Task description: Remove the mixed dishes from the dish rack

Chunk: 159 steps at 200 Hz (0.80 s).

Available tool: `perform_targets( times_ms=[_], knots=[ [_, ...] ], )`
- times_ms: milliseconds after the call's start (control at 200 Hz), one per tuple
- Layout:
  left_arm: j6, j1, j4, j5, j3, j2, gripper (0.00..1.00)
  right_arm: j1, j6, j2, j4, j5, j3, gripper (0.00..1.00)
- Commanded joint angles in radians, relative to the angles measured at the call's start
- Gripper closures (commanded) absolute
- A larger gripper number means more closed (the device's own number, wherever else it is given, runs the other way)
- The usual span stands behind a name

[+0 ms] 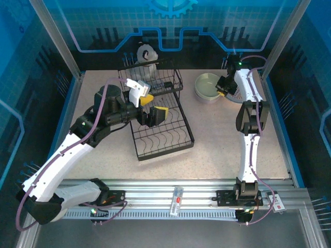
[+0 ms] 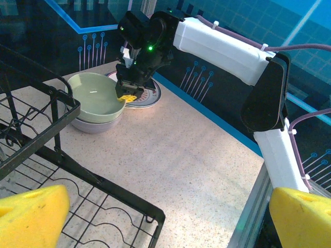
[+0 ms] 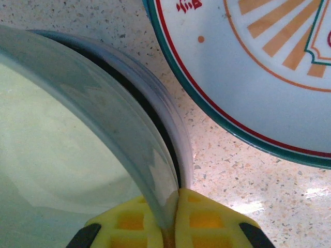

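Two o'clock on the tabletop, right pincer clamps pale green bowl rim while left pincer gapes over dish rack.

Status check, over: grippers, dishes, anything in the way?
Right gripper shut on green bowl rim, nested in lavender bowl. Left gripper open over dish rack. Patterned plate close beside bowls.

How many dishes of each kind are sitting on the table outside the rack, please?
Bowls: 2 (pale green bowl nested in lavender bowl)
Plates: 2 (orange-patterned plate stacked on another plate)
Total: 4
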Motion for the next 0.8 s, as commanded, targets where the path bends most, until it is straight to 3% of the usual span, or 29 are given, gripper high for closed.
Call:
perform_targets(
  times_ms=[0, 180, 425, 791],
  knots=[
    [-0.021, 0.011, -0.004, -0.006, -0.011, -0.010, 0.01, -0.009, 0.020, -0.009, 0.029, -0.056, 0.056, 1.00],
    [-0.024, 0.011, -0.004, -0.010, -0.015, -0.010, 0.01, -0.005, 0.023, -0.003, 0.026, -0.054, 0.056, 1.00],
    [-0.029, 0.011, -0.007, -0.012, -0.023, -0.012, 0.01, -0.004, 0.023, -0.003, 0.024, -0.062, 0.056, 0.91],
    [-0.045, 0.010, -0.009, -0.040, -0.044, -0.021, 0.01, -0.004, 0.019, -0.039, 0.029, -0.086, 0.051, 0.68]
  ],
)
